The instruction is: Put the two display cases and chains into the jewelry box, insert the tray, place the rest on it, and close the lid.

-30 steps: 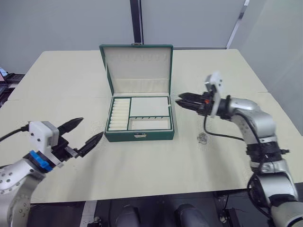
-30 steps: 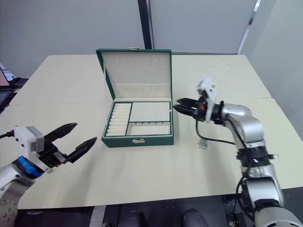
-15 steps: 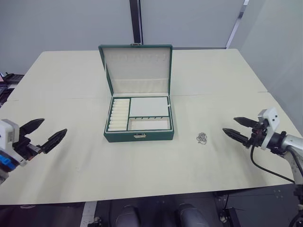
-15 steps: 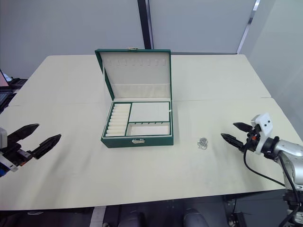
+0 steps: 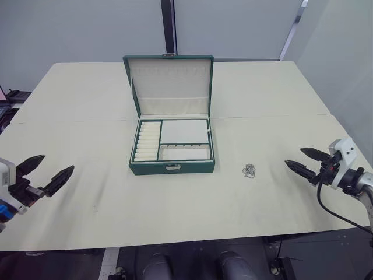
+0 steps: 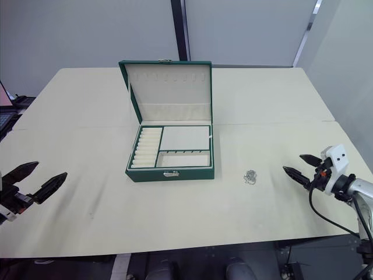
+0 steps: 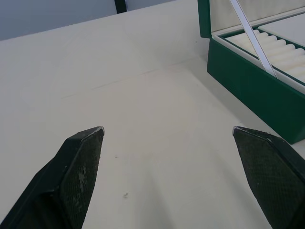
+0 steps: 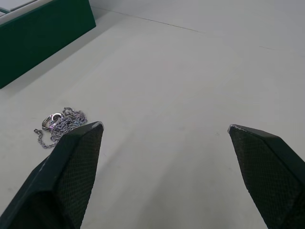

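Observation:
The dark green jewelry box [image 5: 172, 168] stands mid-table with its lid [image 5: 169, 81] upright. Inside it sits the cream-lined tray [image 5: 182, 132], its ring rolls on the left. One silvery chain [image 5: 249, 170] lies on the table to the right of the box; it also shows in the right wrist view as the chain [image 8: 59, 125]. My right gripper [image 5: 294, 156] is open just above the table, right of that chain and pointing at it. My left gripper [image 5: 57, 164] is open near the table's left front, well away from the box. The display cases are out of view.
The cream table [image 5: 175, 210] has a seam running across behind the box. Its front edge lies close to both grippers. The box's green side wall [image 7: 252, 90] shows in the left wrist view, beyond the open fingers [image 7: 81, 162].
My right gripper has pulled back from beside the box's right wall to the table's right edge. My left gripper has withdrawn to the left. The chain and box have not moved.

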You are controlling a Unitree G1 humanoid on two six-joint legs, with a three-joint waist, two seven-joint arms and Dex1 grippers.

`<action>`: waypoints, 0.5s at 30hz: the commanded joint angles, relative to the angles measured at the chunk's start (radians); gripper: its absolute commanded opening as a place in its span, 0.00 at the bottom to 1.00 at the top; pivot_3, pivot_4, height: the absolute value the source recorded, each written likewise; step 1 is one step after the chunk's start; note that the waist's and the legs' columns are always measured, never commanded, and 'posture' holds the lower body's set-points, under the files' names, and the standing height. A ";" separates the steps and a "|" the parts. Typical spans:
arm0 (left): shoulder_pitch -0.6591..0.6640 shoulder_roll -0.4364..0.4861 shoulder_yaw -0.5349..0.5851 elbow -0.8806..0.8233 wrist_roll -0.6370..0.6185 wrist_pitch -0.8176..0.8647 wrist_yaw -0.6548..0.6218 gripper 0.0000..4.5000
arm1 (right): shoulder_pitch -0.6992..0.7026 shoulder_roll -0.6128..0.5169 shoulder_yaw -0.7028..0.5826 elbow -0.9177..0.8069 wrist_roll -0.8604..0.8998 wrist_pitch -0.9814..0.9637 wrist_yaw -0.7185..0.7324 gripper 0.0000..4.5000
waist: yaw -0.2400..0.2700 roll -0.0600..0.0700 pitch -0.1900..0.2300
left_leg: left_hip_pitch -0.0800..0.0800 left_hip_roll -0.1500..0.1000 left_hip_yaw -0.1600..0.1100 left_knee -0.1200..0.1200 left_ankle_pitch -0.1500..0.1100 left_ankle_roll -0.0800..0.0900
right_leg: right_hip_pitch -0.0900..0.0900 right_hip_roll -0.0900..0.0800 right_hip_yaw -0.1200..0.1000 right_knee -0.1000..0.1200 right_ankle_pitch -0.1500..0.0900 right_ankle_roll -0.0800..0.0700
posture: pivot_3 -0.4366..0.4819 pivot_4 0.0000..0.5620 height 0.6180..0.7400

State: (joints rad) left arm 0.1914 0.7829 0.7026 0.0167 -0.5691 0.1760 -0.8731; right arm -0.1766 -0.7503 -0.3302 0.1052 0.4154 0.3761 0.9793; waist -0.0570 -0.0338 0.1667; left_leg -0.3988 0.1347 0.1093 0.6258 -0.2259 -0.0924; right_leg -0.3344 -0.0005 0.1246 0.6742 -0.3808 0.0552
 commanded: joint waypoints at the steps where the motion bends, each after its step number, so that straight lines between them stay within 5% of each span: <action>1: -0.001 0.008 0.014 -0.081 -0.026 0.022 0.000 1.00 | 0.003 -0.032 -0.018 -0.045 0.026 -0.008 0.026 0.99 | 0.000 0.000 0.000 | 0.000 0.000 0.000 0.000 0.000 0.000 | 0.000 0.000 0.000 0.000 0.000 0.000 | 0.48 0.27 1.00; 7: -0.049 0.014 -0.123 -0.262 -0.076 0.117 -0.031 1.00 | 0.045 -0.056 0.008 -0.116 0.042 0.003 0.081 0.99 | 0.003 0.000 0.000 | 0.000 0.000 -0.001 0.001 0.000 0.000 | 0.001 0.000 -0.001 0.000 0.000 0.000 | 0.48 0.27 1.00; 15: -0.253 -0.006 -0.447 -0.415 -0.094 0.197 -0.109 1.00 | 0.037 -0.066 0.112 -0.215 0.039 -0.002 0.141 0.99 | 0.010 0.001 0.000 | 0.000 0.000 -0.001 0.003 0.000 0.000 | 0.002 0.000 0.000 0.002 0.000 0.000 | 0.48 0.27 1.00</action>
State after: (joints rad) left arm -0.0486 0.7817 0.3019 -0.3511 -0.6557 0.3698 -0.9575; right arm -0.1195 -0.8026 -0.2228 -0.0847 0.4517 0.3891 1.1042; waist -0.0469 -0.0332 0.1664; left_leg -0.3987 0.1341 0.1081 0.6286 -0.2258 -0.0926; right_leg -0.3328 -0.0002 0.1246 0.6757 -0.3805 0.0556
